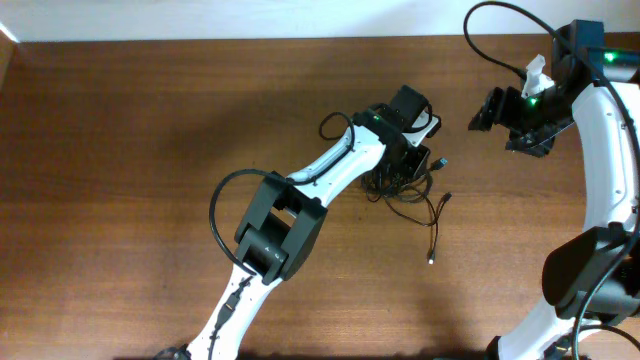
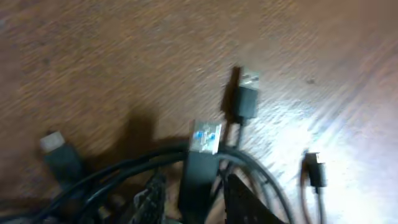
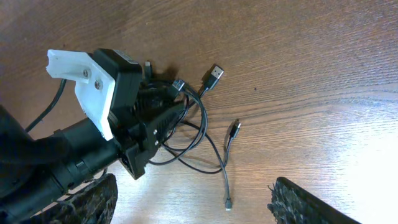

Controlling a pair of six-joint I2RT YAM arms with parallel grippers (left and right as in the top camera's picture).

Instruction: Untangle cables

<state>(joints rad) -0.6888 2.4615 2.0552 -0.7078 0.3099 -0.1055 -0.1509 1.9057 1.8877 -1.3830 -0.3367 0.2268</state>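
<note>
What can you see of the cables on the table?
The cables are thin black cords in a loose tangle on the wooden table, with small metal-tipped plugs at free ends. Two strands trail out of it. The left gripper reaches into the bundle, jaws either side of one plug.

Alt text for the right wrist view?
The left gripper is down on a tangle of thin black cables on a wooden table, loose plug ends trailing out. The right gripper has its jaws wide apart at the bottom edge.
</note>
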